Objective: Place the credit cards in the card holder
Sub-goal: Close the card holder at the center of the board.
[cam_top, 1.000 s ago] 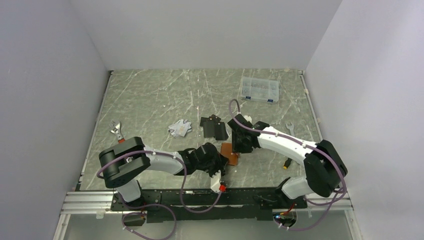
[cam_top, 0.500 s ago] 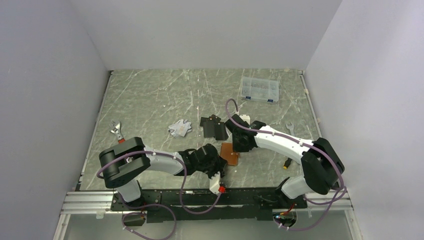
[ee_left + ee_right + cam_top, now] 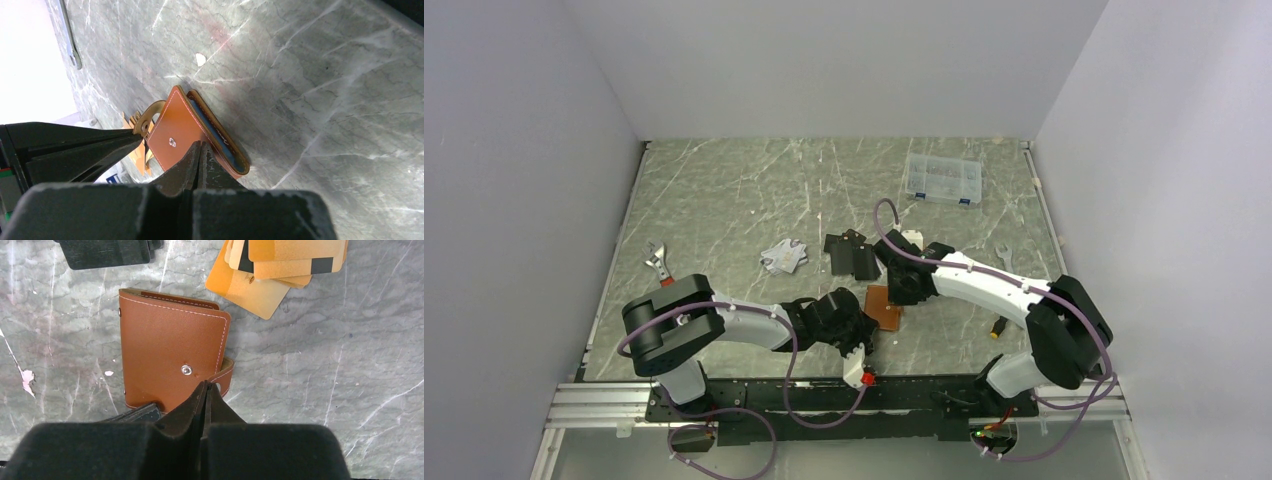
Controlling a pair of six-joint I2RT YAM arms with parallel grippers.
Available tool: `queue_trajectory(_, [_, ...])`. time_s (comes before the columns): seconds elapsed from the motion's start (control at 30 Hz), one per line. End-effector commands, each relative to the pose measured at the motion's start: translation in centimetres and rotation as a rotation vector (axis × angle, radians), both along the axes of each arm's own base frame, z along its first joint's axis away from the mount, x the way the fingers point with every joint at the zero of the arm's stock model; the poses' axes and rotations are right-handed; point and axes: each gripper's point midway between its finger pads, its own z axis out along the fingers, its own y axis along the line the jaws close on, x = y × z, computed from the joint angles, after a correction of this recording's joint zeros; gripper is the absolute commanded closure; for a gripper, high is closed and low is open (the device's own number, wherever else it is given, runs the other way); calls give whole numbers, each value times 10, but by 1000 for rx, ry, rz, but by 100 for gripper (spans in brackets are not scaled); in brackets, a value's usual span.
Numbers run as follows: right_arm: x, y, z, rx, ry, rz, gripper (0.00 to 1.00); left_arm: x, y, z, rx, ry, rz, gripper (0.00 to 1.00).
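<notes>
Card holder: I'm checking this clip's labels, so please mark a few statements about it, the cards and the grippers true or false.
1. The card holder lies folded on the table, its snap tab undone. True.
2. The orange-gold cards are tucked inside it. False: they lie in a loose pile beside it.
3. Both grippers are wide open. False: the left gripper and the right gripper are shut, tips at the holder's edge.
4. The black cards lie apart from the holder. True.
</notes>
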Motion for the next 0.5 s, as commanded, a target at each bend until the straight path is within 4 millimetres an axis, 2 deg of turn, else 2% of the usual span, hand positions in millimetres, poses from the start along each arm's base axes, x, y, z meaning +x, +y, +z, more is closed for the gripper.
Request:
queue_trajectory(0.0, [-2,-1,0,-14,12,-1,100,-3,-3,5,-15,19,7,100])
queue_trajectory(0.1, [-3,0,2,16,-3,-21,100,-2,-3,6,-22,17,11,100])
queue_trajectory(0.47, [0,28,0,278,-62,-144,100,-1,-1,5,-19,0,15,100])
